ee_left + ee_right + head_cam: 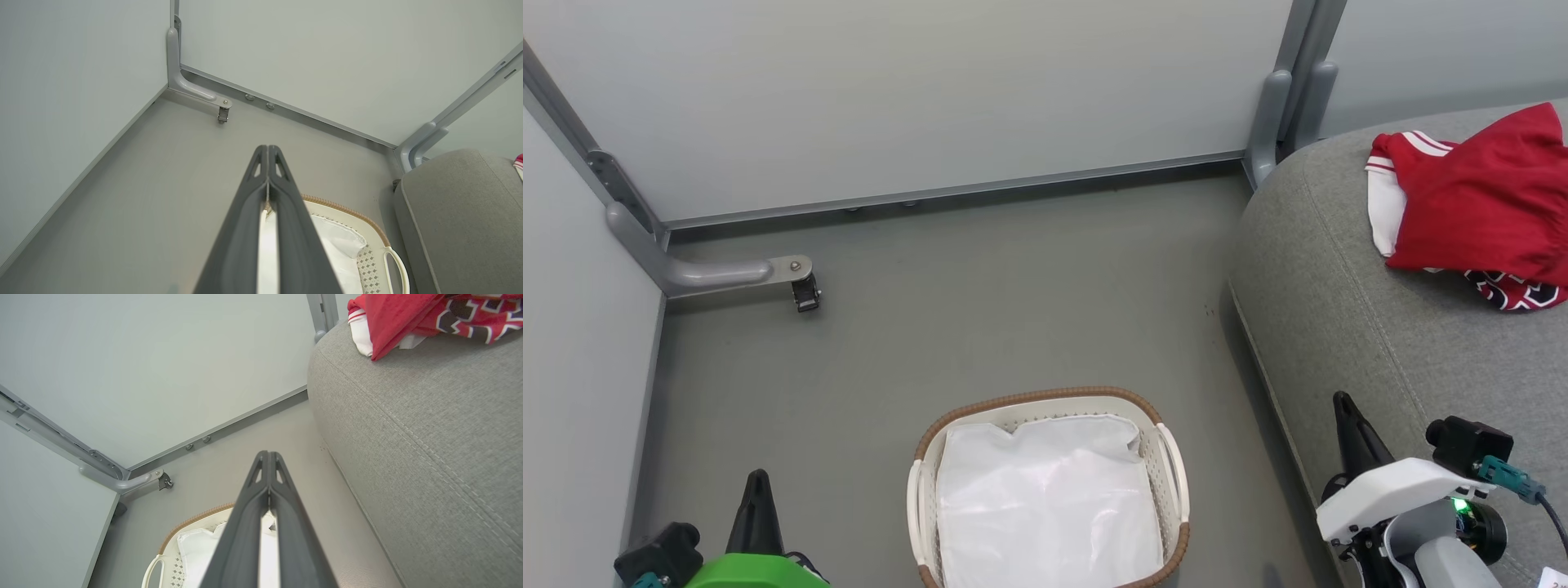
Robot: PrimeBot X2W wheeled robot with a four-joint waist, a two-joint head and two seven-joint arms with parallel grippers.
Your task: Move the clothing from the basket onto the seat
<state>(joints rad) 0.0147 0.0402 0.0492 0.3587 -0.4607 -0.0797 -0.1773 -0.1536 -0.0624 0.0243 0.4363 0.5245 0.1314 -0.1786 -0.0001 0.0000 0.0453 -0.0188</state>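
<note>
Left gripper (758,483): lower left of the head view, fingers pressed together with nothing between them, hanging over the floor beside the basket.
Right gripper (1343,408): lower right, fingers likewise pinched together and holding nothing, at the seat's front edge.
Basket (1045,397): bottom centre, on the floor; inside I see a white liner sheet (1045,498) and no jersey (what lies under the sheet is hidden).
Clothing (1478,192): red and white jerseys heaped at the upper right, lying on the seat.
Seat (1339,318): grey cushion down the right side.
Progress: not finished, I'd say; the jerseys on the seat are left to carry.
</note>
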